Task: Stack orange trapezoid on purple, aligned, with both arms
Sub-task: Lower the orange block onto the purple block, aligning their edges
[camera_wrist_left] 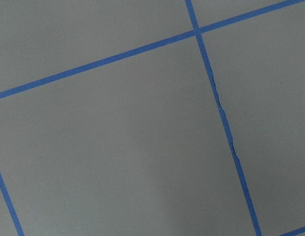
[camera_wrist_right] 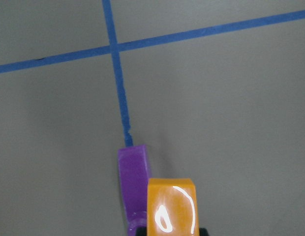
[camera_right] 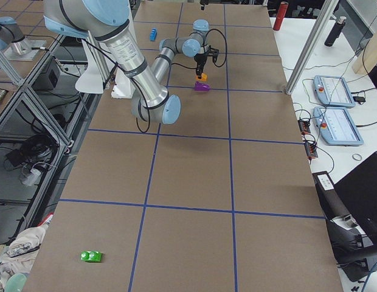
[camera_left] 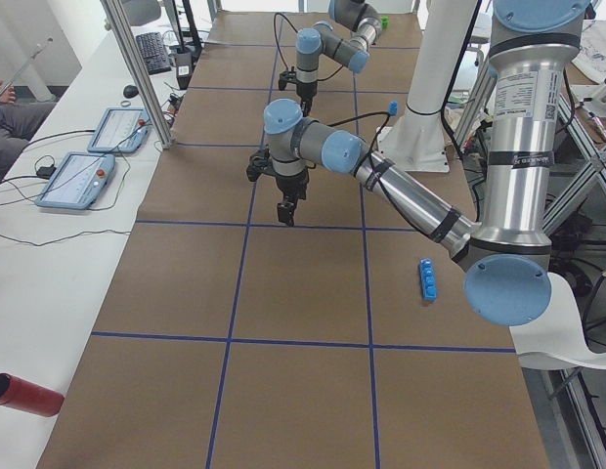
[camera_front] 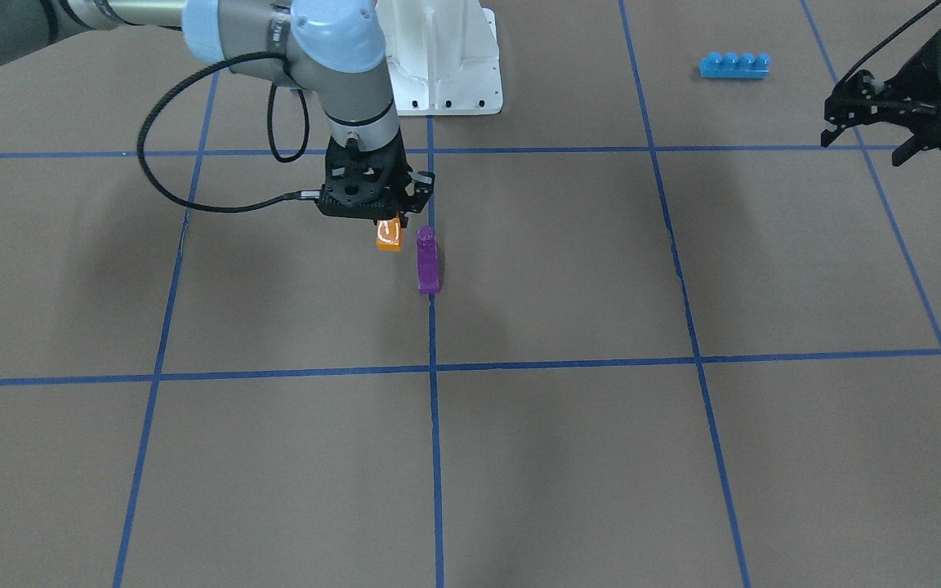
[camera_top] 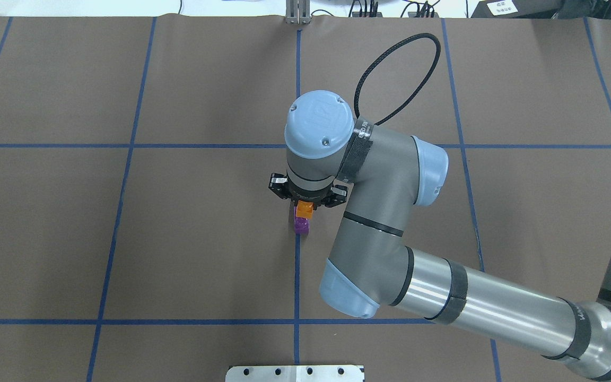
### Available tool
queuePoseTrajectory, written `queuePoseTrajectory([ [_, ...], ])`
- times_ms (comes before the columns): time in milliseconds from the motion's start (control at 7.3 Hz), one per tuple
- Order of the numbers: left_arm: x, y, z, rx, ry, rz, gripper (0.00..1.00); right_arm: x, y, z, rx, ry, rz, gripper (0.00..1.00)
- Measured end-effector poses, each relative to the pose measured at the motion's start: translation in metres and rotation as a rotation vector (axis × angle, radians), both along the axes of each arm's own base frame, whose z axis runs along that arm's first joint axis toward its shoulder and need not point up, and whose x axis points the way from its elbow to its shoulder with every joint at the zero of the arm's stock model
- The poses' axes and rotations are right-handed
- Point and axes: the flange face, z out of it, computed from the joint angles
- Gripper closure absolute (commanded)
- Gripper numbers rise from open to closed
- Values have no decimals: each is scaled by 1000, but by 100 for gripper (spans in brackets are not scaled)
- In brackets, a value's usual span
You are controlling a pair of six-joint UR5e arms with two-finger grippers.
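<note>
Right jaws grasp orange trapezoid [camera_front: 389, 237], left jaws released; ease it toward 9 o'clock overhead onto purple brick [camera_front: 428, 265], slopes matched

Table [camera_front: 274, 457]: wide, covered in matt brown paper.
Tape lines [camera_front: 435, 457]: blue, marking a grid of large squares.
Side bench [camera_left: 49, 264]: white, alongside the table, carrying two tablets [camera_left: 76, 180] and a keyboard [camera_left: 152, 51].
Frame post [camera_left: 137, 68]: bare aluminium, slanting up from the bench edge.
Light: even, with soft shadows.
</note>
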Motion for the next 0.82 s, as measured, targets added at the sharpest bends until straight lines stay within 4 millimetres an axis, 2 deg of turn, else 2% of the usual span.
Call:
queuePoseTrajectory([
  [411,1,-2,3,-7,-2,1,0,-16,5,6,5,27,2,100],
  [821,2,-2,3,-6,-2,2,0,-21,6,11,15,45,9,100],
])
